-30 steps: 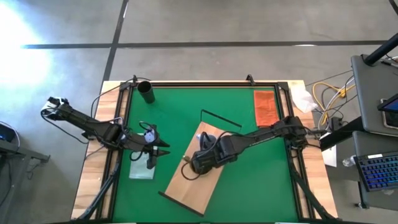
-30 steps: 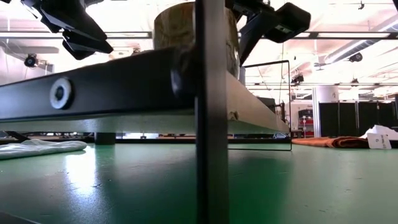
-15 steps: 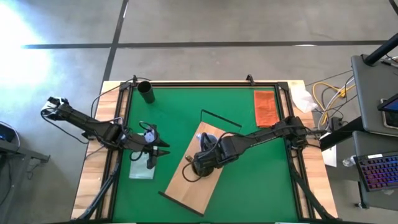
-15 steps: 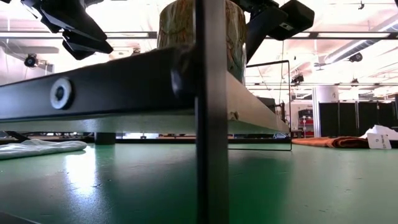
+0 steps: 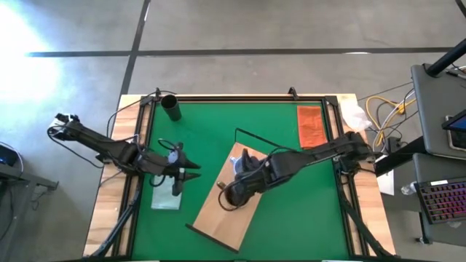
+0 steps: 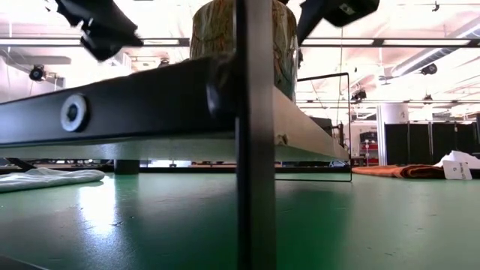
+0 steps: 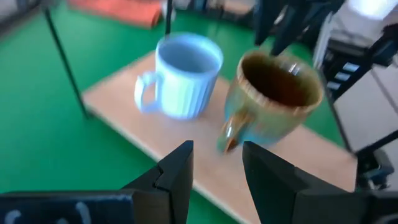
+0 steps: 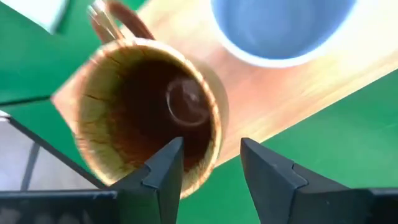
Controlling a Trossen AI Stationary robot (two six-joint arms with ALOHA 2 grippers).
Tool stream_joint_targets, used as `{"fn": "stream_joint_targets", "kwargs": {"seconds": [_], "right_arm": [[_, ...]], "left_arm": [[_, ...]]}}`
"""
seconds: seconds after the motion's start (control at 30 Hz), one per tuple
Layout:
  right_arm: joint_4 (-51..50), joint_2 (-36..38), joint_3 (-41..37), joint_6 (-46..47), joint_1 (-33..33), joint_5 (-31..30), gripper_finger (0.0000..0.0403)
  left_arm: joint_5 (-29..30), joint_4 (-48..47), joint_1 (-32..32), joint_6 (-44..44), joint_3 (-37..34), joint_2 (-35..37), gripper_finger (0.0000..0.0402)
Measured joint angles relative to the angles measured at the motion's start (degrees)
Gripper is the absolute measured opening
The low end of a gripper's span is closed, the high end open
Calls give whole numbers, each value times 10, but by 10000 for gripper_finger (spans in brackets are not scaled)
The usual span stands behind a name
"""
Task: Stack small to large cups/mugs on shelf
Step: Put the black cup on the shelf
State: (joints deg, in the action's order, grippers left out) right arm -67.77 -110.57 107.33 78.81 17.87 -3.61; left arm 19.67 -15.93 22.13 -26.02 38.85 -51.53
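The light-wood shelf [image 5: 218, 218] lies slantwise on the green table. A brown glazed mug [image 7: 273, 99] stands upright on it, mouth up, beside a pale blue mug [image 7: 183, 74], also upright. My right gripper [image 8: 211, 168] is open just above the brown mug's rim [image 8: 214, 124] and touches nothing that I can see. My left gripper [image 7: 216, 174] is open and empty, to the left of the shelf [image 5: 191, 175], pointing at both mugs. The dark cup [image 5: 172, 108] stands at the table's far left corner.
A pale green cloth [image 5: 166, 198] lies under my left gripper. An orange cloth [image 5: 310, 125] lies at the far right. A thin dark wire frame [image 5: 258, 138] stands at the shelf's far end. In the low view the shelf's dark edge and post [image 6: 253, 150] fill the foreground.
My right gripper has gone up, away from the brown mug, which stays upright on the shelf. My left gripper has risen a little and shifted slightly toward the shelf.
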Motion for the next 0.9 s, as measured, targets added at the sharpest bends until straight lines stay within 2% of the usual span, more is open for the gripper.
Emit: {"fn": "stream_joint_targets", "kwargs": {"seconds": [0.07, 0.2, 0.27, 0.37, 0.53, 0.63, 0.77, 0.83, 0.9], "right_arm": [[-4, 23, 0, 0, 0, -24, 155], [-22, 75, 0, 3, 0, -84, 157], [-42, 99, 0, 9, 0, -116, 157], [-88, 131, 0, 8, 0, -164, 158], [-194, 172, -1, 8, -3, -220, 170], [-224, 191, -5, 19, -9, -239, 182], [-221, 219, -23, 1, -18, -252, 198], [-222, 232, -36, -9, -21, -251, 204], [-222, 244, -51, -13, -21, -251, 211]], "left_arm": [[10, 34, 0, 41, 4, 4, 125], [17, 77, -12, 54, 25, 12, 125], [15, 9, -41, 55, 61, 11, 125], [16, -176, -111, 67, 148, 0, 125], [11, -421, -271, 121, 325, -51, 125], [-44, -509, -391, 134, 411, -91, 125], [-188, -558, -576, 183, 457, -139, 125], [-226, -567, -665, 202, 463, -164, 125], [-238, -578, -741, 209, 464, -192, 125]]}}
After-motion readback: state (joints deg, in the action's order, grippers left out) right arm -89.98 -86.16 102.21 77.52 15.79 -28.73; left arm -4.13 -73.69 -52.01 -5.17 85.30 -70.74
